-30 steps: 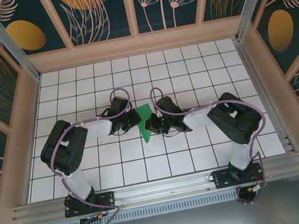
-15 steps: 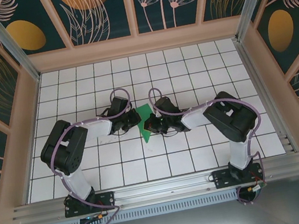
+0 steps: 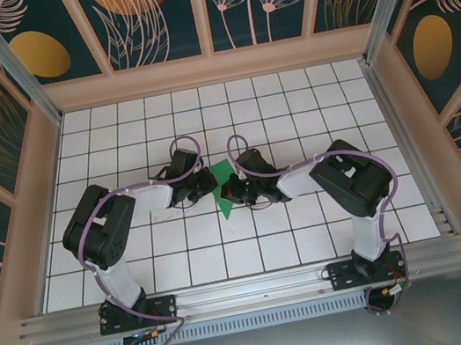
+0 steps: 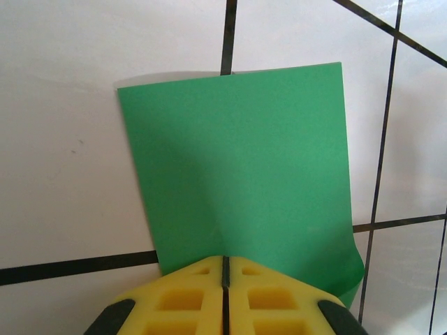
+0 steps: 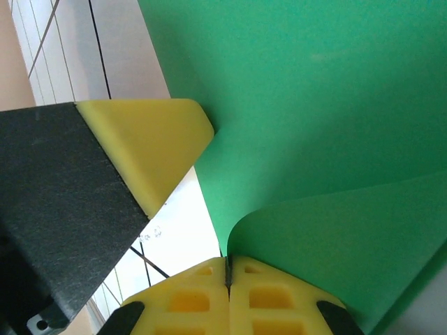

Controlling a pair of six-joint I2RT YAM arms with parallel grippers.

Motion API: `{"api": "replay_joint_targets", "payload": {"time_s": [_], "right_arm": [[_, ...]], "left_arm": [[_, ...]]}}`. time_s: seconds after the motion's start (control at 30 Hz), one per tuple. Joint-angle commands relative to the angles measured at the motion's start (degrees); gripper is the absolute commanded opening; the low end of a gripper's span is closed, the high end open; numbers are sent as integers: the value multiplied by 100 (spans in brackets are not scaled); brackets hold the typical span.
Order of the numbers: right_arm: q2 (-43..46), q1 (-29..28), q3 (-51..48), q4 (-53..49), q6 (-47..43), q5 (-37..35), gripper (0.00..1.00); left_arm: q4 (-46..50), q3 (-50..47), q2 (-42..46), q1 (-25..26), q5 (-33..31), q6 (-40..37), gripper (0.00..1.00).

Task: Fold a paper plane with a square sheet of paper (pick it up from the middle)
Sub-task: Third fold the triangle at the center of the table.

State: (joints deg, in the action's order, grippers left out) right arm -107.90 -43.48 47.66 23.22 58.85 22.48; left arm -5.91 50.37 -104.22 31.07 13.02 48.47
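Note:
The square sheet of paper [image 3: 225, 206] is bright green and lies partly folded between my two grippers at the middle of the tiled table. In the left wrist view the sheet [image 4: 237, 153] spreads flat ahead, and my left gripper [image 4: 225, 259] is shut on its near edge, where a small crease rises. In the right wrist view the sheet [image 5: 314, 105] curls over, and its rolled edge runs into the seam of my right gripper [image 5: 227, 262], which is shut on it. From above, the left gripper [image 3: 210, 181] and right gripper [image 3: 228, 192] nearly touch.
A white table [image 3: 291, 108] with a black grid is walled by beige frames and patterned panels. An aluminium rail [image 3: 252, 292] runs along the near edge by the arm bases. The left gripper's yellow finger [image 5: 150, 143] sits close beside the right jaws.
The right arm's elbow has drifted slightly left and its gripper has edged a little toward the left gripper. The left arm and the paper look almost unchanged.

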Motion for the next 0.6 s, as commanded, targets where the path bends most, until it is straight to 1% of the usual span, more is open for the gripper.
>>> {"api": "replay_joint_targets", "payload": {"time_s": [0.0,0.57], "right_arm": [[-120,40,138,103,-94,-121,2],[-231,42,182,59,-206,-95,2]], "left_arm": [[86,-62,-172,18,78,-77,10],[66,-86,-156,14,98,-68,10]]}}
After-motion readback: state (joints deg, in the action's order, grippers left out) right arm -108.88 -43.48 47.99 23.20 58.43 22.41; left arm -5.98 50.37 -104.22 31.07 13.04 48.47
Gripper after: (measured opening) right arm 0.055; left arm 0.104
